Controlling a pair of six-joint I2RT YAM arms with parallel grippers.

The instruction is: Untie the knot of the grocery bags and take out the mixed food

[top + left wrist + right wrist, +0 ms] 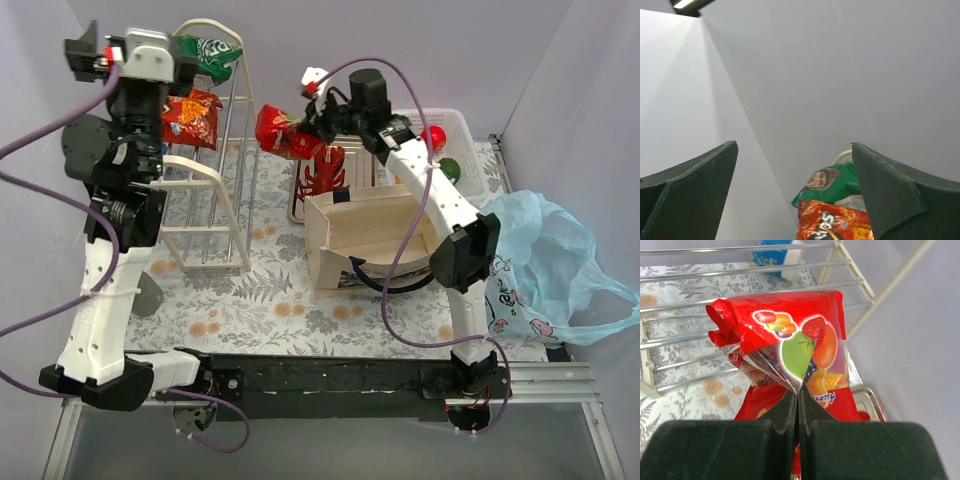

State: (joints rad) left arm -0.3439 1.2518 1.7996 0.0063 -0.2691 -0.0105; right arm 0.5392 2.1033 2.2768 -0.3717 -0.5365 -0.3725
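Observation:
My right gripper (799, 390) (305, 125) is shut on the pinched edge of a red snack bag with fruit print (785, 325) (275, 128), held in the air beyond the beige tote (370, 235), which stands open. A red lobster (325, 172) lies just behind the tote. The crinkly light-blue bag (545, 260) sits at the right. My left gripper (794, 145) (178, 68) is open and raised at the far left with nothing between its fingers. Beside it on the wire rack are a green snack bag (832, 185) (208, 52) and an orange-red Doritos bag (835, 222) (190, 118).
A tall white wire rack (215, 200) stands at the left, its bars (740, 270) also showing under the held bag. A blue-and-white carton (771, 257) stands behind them. The white slotted basket (470, 125) at the back right holds a red apple (433, 135) and a green fruit (450, 168).

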